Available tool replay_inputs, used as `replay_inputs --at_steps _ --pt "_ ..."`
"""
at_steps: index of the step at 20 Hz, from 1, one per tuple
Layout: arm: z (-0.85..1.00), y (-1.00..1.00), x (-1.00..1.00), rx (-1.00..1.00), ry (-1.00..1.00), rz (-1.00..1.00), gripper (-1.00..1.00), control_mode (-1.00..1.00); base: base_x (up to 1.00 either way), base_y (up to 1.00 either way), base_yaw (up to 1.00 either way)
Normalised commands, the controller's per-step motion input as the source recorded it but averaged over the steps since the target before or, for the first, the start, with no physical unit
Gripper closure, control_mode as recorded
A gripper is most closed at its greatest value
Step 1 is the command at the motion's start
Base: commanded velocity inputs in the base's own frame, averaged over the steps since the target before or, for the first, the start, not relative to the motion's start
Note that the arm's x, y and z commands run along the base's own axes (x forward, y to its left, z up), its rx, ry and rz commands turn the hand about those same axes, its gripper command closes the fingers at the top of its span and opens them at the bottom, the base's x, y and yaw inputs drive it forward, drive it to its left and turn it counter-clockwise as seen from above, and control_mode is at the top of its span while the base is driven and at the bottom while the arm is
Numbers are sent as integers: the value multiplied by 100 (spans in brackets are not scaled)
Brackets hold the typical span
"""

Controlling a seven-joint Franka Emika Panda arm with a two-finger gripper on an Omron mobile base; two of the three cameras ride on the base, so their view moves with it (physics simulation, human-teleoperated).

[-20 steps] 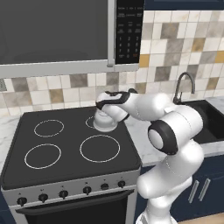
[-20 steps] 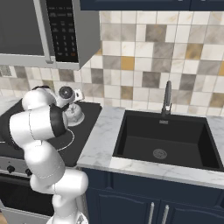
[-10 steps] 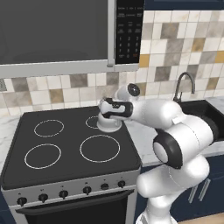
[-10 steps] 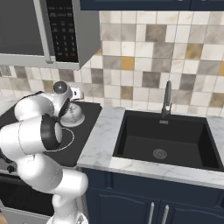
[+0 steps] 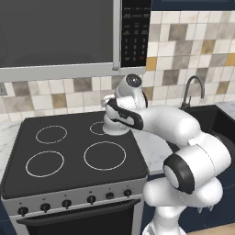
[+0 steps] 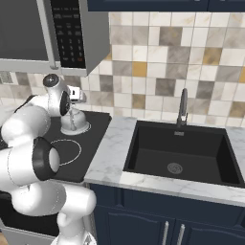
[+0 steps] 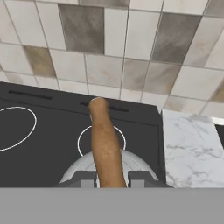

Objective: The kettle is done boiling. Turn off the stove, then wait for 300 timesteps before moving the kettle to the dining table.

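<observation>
So the gripper (image 7: 112,178) is clamped on the kettle's (image 5: 114,125) brown handle (image 7: 105,144), kettle seemingly just off the stove (image 5: 73,156).

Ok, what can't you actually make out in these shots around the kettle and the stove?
- Kettle body: left base view, mostly hidden by the arm; hand view cuts it off at the bottom.
- Knobs: left base view, too small to read on or off.
- Pincer tips: hand view, only their tops show beside the handle.
</observation>
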Motion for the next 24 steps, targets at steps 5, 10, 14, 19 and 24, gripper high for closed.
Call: replay_inputs --at_steps 5,10,14,19,24 --pt "18 -9 -49 0 0 -9 100 -100 0 0 0" --pt "22 -10 -41 0 0 -7 100 -100 0 0 0" --pt "23 -12 -43 0 0 -6 100 -100 0 0 0" --pt "21 -12 -35 0 0 -5 100 -100 0 0 0" --pt "6 0 -5 0 0 -2 100 -100 0 0 0"
